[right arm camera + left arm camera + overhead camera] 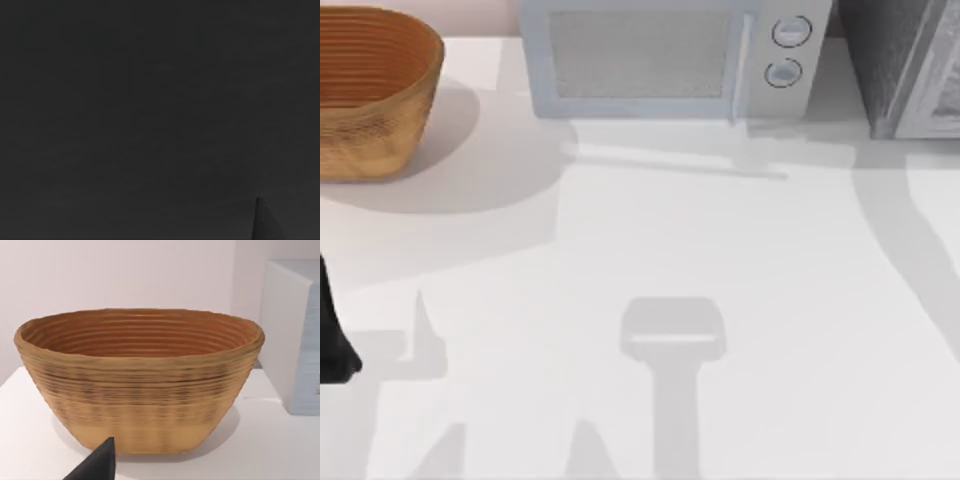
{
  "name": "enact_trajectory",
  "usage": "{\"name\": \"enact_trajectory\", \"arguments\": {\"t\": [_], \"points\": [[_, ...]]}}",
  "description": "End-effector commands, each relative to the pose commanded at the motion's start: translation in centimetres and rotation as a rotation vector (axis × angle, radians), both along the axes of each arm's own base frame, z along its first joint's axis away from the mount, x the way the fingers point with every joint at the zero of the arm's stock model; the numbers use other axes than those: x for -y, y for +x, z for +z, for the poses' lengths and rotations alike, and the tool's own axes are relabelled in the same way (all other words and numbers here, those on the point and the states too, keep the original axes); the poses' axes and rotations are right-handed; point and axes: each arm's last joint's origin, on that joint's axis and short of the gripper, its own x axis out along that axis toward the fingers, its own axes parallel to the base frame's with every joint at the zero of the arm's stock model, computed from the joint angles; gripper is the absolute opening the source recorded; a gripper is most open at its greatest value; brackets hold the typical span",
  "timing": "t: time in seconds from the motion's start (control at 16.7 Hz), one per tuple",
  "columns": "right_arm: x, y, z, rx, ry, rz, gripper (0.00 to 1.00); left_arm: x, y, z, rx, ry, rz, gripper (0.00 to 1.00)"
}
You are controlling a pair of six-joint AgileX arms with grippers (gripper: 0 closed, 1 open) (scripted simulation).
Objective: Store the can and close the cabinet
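While the left arm (332, 338) sat at the nine o'clock edge of the white desk (650, 250), seen from above only as a dark sliver, its wrist camera faced the wicker basket (140, 385). Whether the left claw (99, 466) was released or clenched could not be told; a dark tip of it lay low in front of the basket's base. The basket stood upright at ten o'clock on the desk, its ribbed brown walls flaring up to a wide oval rim. Just beside it, with a strip of bare desk between, was the microwave (670, 55) at twelve o'clock against the back edge. Its door was shut, with a pale bar handle and two round dials (788, 50) on the panel toward one o'clock. The cabinet (895, 60), grey and speckled, stood at two o'clock in the far corner, near the microwave and cut off by the frame; whether it stood open could not be told. Soft grey shadows crossed the desk from six o'clock toward the middle. The can's place could not be told. The right wrist view was dark, so the right claw's state could not be told either.
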Motion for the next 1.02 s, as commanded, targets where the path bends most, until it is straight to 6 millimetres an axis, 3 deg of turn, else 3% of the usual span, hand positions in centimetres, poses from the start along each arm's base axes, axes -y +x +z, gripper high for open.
{"name": "enact_trajectory", "arguments": {"t": [0.24, 0.42, 0.48, 1.02], "points": [[-1.2, -1.3, 0.0, 0.009, 0.013, -0.010, 1.00, 0.0, 0.0, 0.0, 0.000, 0.000, 0.000, 1.00], [-1.2, -1.3, 0.0, 0.009, 0.013, -0.010, 1.00, 0.0, 0.0, 0.0, 0.000, 0.000, 0.000, 1.00], [-0.4, -1.8, 0.5, 0.025, 0.009, -0.045, 1.00, 0.0, 0.0, 0.0, 0.000, 0.000, 0.000, 1.00], [-0.5, 0.9, 0.6, 0.022, 0.008, -0.044, 1.00, 0.0, 0.0, 0.0, 0.000, 0.000, 0.000, 1.00]]}}
